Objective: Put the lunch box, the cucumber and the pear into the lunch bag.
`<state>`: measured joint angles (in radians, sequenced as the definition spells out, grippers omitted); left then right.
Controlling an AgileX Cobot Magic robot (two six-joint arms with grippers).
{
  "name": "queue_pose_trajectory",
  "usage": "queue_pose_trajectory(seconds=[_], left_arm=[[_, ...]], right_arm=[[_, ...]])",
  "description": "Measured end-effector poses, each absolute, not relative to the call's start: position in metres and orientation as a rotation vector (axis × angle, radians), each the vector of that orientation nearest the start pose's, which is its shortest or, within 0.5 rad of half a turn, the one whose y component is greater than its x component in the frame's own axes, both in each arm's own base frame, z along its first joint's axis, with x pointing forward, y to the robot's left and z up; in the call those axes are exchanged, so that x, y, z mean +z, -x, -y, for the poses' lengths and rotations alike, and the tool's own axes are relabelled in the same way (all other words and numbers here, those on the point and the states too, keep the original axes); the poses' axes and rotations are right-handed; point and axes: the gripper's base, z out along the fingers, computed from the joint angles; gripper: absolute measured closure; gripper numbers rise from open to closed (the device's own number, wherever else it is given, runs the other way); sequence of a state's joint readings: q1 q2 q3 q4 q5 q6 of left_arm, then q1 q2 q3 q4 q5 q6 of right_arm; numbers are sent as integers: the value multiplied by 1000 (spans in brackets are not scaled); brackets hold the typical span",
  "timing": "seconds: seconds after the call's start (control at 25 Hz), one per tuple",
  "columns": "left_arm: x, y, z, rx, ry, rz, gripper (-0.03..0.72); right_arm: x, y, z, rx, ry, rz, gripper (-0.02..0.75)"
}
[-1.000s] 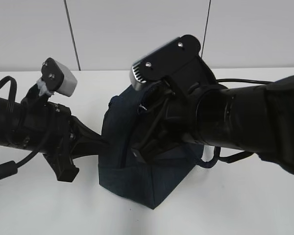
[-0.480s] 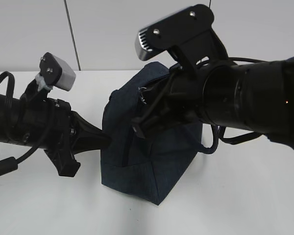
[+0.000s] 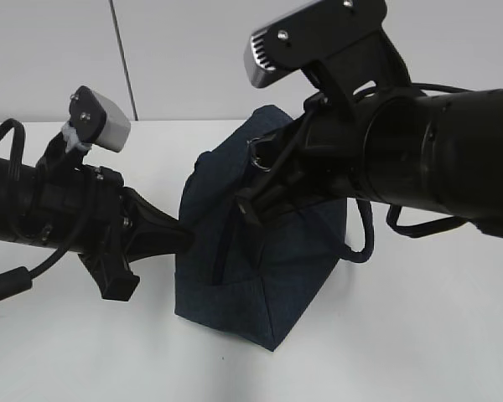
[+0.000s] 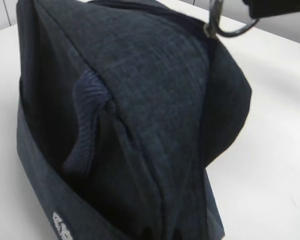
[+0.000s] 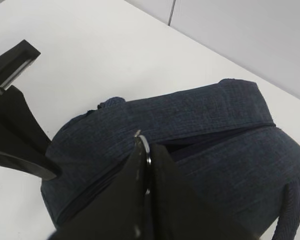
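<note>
The dark navy lunch bag (image 3: 260, 276) stands mid-table between both arms. It fills the left wrist view (image 4: 155, 100) and shows in the right wrist view (image 5: 190, 115). My right gripper (image 3: 262, 163) is shut on the zip's metal ring pull (image 5: 143, 145), held at the bag's top. The ring also shows in the left wrist view (image 4: 225, 31). My left gripper (image 3: 184, 239) is pinched on the bag's left side fabric; its black fingers (image 5: 25, 145) show in the right wrist view. The lunch box, cucumber and pear are out of view.
The bag's padded handle (image 3: 362, 247) loops out on its right side, and a ribbed handle part (image 4: 85, 125) lies on the near face. White table (image 3: 402, 335) lies around the bag. A grey wall (image 3: 193, 50) stands behind.
My right gripper has risen and moved right with the ring pull. The bag's top has lifted with it and the bag stands taller. The left arm has barely moved.
</note>
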<state>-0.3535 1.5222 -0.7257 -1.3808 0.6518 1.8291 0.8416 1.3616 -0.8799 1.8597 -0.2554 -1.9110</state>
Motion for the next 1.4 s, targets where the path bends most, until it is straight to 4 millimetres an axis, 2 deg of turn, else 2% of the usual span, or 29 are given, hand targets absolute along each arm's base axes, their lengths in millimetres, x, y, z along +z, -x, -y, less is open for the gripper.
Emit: queue_pose_trajectory(seconds=[0.36,0.56,0.96,1.2,1.32,1.4], left_arm=[[206,-241,148,-708,-1210,-1973,700],[204,-240,147,-690,-1229,-1976,701],[203,-240,146,-672,-1247,-1977,701],[203,-241,146,-674,-1237,-1980,701],[203,-241,146,-670,-1234,-1980,701],[203,-241,146,-664,-1233,-1981,701]], right_arm=[[296,-213,-204,252,712,-1890,732],[305,-218,-200,154,718,-1864,732],[293,-245,-220,73,752,-1889,732],[285,-277,-214,74,712,-1916,732],[288,-280,-212,113,705,-1906,732],[297,-276,-211,155,693,-1882,732]])
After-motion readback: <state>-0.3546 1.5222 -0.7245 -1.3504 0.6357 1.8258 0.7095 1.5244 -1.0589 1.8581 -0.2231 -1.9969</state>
